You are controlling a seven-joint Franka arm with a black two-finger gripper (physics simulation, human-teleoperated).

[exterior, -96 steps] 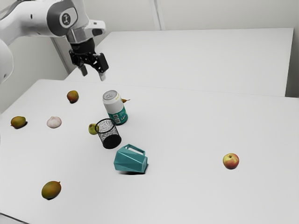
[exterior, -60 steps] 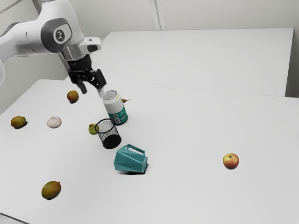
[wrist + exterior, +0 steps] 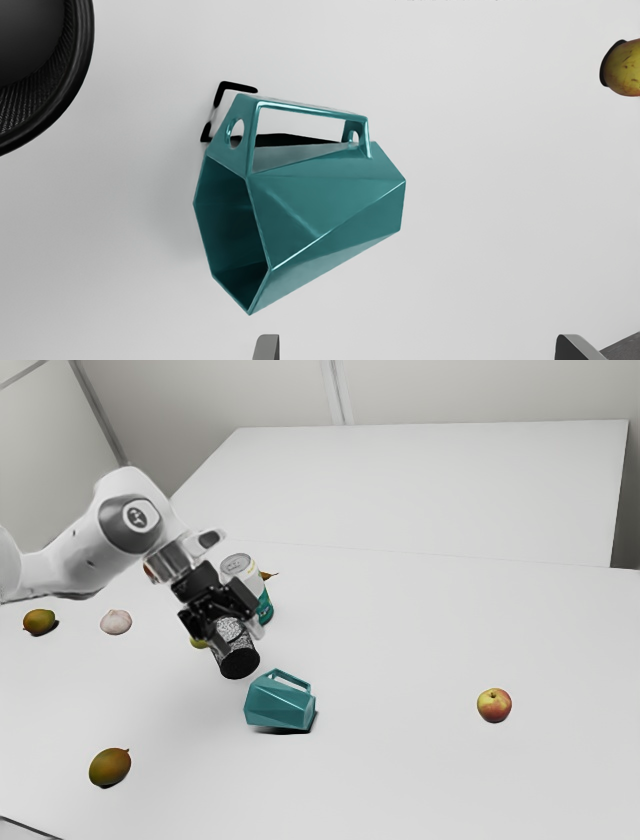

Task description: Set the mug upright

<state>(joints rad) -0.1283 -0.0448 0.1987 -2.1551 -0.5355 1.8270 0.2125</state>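
Note:
In the exterior view my gripper (image 3: 240, 640) hangs in front of the mesh cup, up and to the left of the teal mug (image 3: 280, 702). The mug lies on its side on the table, its handle raised. The wrist view gives the faceted mug (image 3: 320, 200) with its hollow mouth showing and its handle along one side. My gripper (image 3: 417, 347) is open there, its two fingertips wide apart with nothing between them; the mug lies beyond them, untouched.
A black mesh cup (image 3: 238, 661) stands close to the mug, with a white and teal can (image 3: 264, 606) behind it. An apple (image 3: 494, 705) sits at the exterior view's right, a mango (image 3: 110, 767) near the front left, and garlic (image 3: 116, 622) farther back on the table (image 3: 420, 780).
My arm has swung down and toward the exterior view's right, bringing the tilted gripper from behind the can to the mesh cup, nearer the mug. The objects have stayed where they were.

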